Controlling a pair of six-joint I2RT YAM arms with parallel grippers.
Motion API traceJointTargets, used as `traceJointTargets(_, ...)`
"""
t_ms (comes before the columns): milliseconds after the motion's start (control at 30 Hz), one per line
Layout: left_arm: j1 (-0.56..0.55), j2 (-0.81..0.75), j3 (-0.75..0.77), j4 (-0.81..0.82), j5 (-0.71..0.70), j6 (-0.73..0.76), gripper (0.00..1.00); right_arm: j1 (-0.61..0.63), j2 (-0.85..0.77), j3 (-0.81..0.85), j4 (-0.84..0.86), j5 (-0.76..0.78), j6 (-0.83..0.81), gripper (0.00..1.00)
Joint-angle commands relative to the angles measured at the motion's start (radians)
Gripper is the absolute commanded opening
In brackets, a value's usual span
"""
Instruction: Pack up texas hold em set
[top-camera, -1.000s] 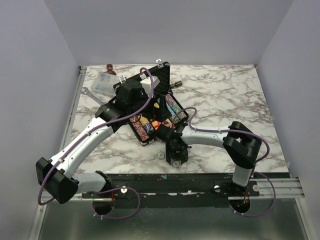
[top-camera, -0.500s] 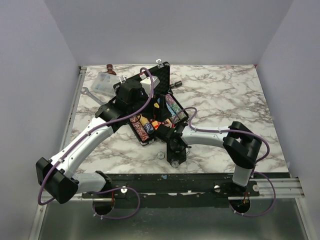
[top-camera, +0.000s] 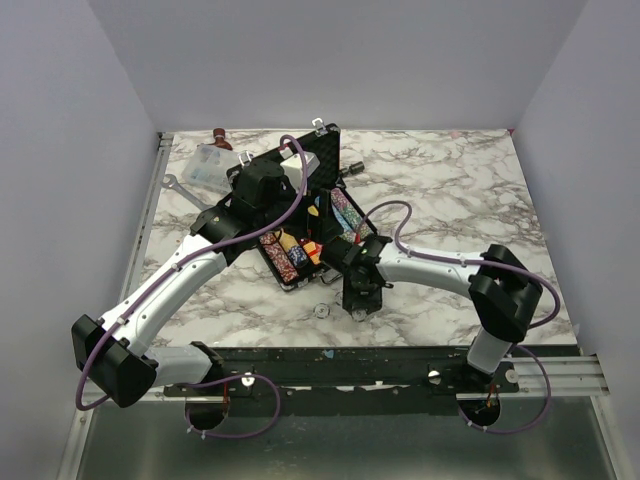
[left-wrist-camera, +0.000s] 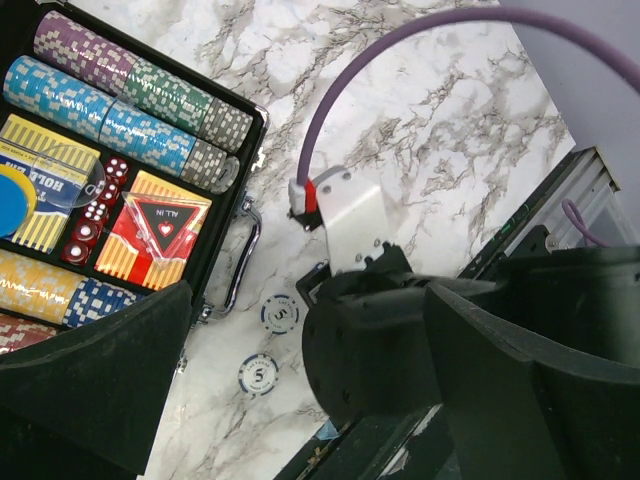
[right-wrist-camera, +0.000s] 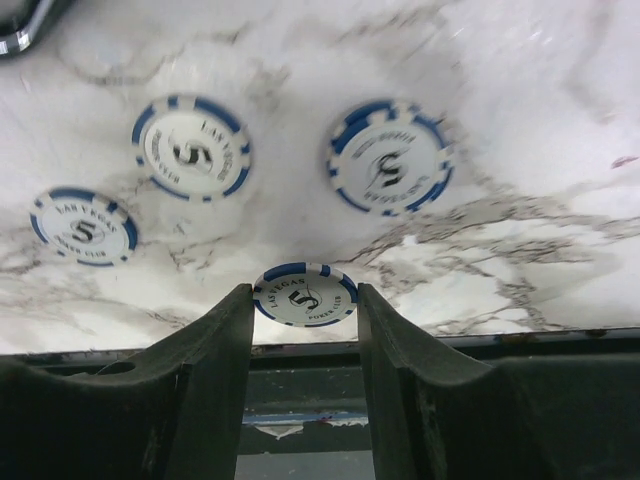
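One chip (right-wrist-camera: 305, 294) in right gripper (right-wrist-camera: 305, 303), wrist-view only.

Robot lab cell: marble-pattern tabletop (top-camera: 450, 190), plain pale walls (top-camera: 340, 60) on three sides, aluminium rail (top-camera: 560, 374) at near edge, left arm (top-camera: 180, 275) and right arm (top-camera: 430, 268) bolted there.

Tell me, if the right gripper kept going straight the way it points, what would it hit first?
The blue-and-white chip sits between the fingers of the right gripper, apparently pinched. Beyond it, the gripper would likely meet only the marble table, though depth is unclear.
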Motion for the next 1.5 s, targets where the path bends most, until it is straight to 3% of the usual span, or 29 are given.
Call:
traceJointTargets(0,-0.003,-0.013,0.001,0.010,0.002,0.007,0.97,-0.071,-0.056,0.000,-0.041,0.075,-0.028,0.45)
traceJointTargets(267,-0.002,-0.011,0.000,0.010,-0.002,0.008,0.97,-0.161,-0.054,-0.001,-0.006,0.079,-0.094,0.45)
traceJointTargets(833,-0.003,-0.012,0.000,0.004,-0.018,0.011,0.97,-0.182,0.003,0.016,0.046,0.035,-0.144,0.55)
traceJointTargets(1100,0.029,-0.022,0.030,-0.056,-0.229,-0.034,0.97,-0.174,-0.038,0.022,0.052,0.006,-0.143,0.59)
traceJointTargets(1467,0.089,-0.061,0.024,-0.066,-0.331,-0.072,0.97,-0.089,0.077,0.151,0.077,-0.030,-0.174,0.63)
